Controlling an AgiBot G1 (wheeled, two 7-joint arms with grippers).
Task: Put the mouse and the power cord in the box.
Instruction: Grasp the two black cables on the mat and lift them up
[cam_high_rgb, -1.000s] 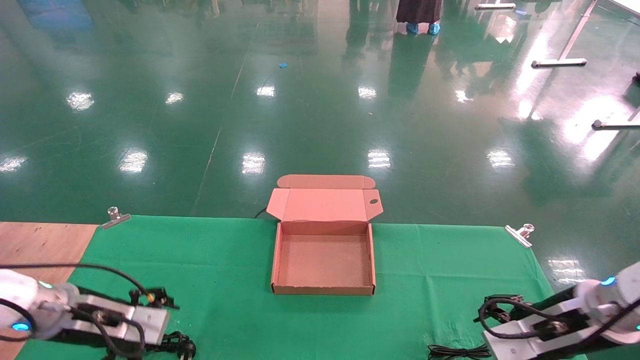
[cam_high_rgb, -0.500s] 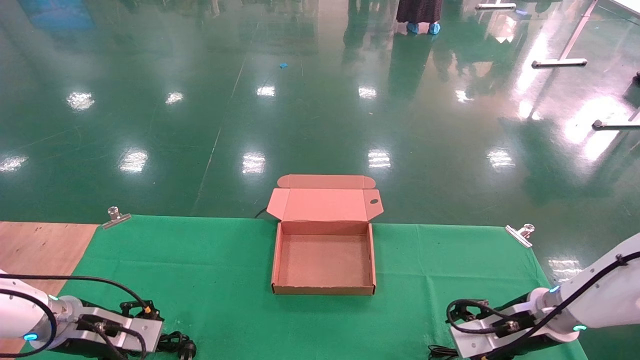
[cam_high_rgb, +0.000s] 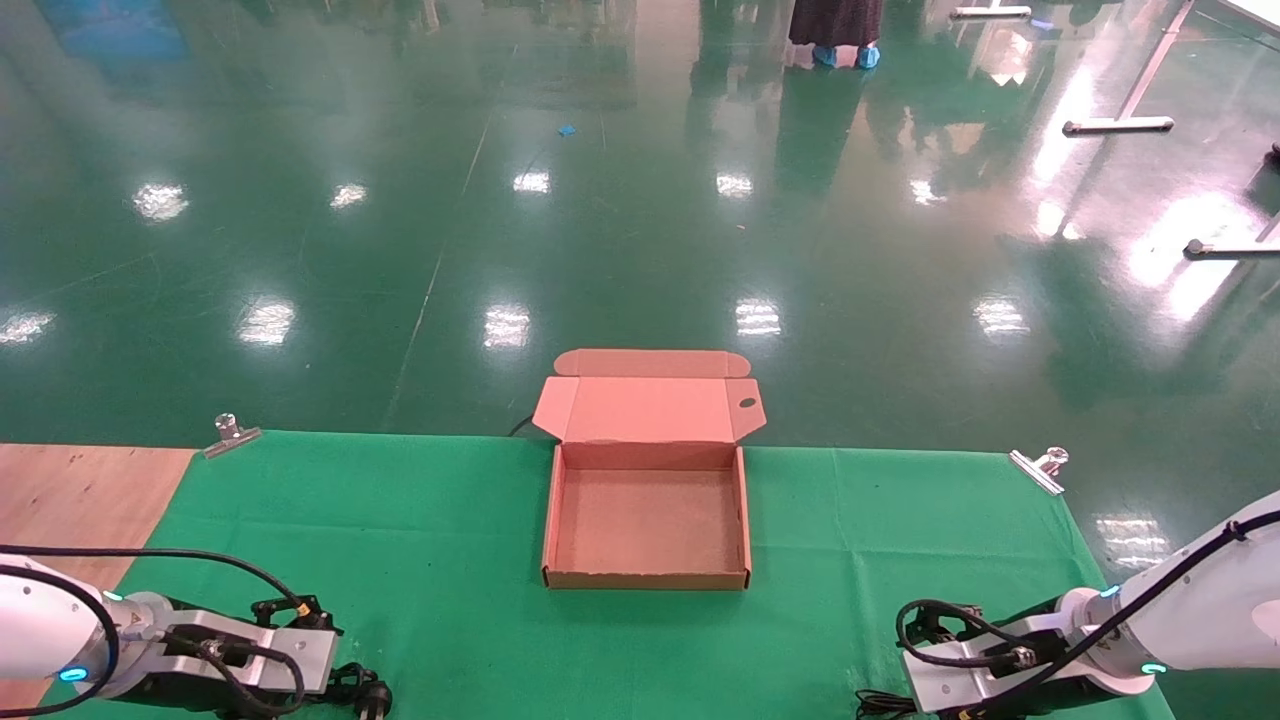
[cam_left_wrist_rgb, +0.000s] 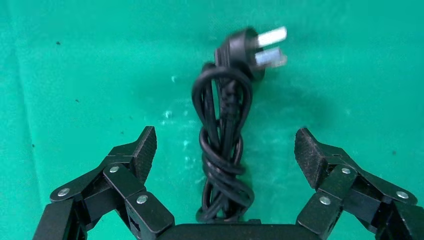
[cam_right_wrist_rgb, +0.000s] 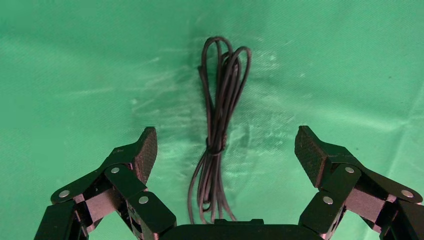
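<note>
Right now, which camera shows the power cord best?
The left wrist view: the power cord lies coiled on the green cloth, plug prongs visible, between the open left gripper fingers. The head view shows only its plug end beside that gripper. The right wrist view doesn't show it.

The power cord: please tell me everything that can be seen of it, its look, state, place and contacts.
The power cord is a thick black cable, seemingly rubbery, coiled into a long narrow bundle and knotted around itself. At one end is a chunky black plug with flat metal prongs. It lies flat on the green cloth near the table's front left corner. The left gripper hangs over it, jaws open on either side of the bundle, not touching it.
</note>
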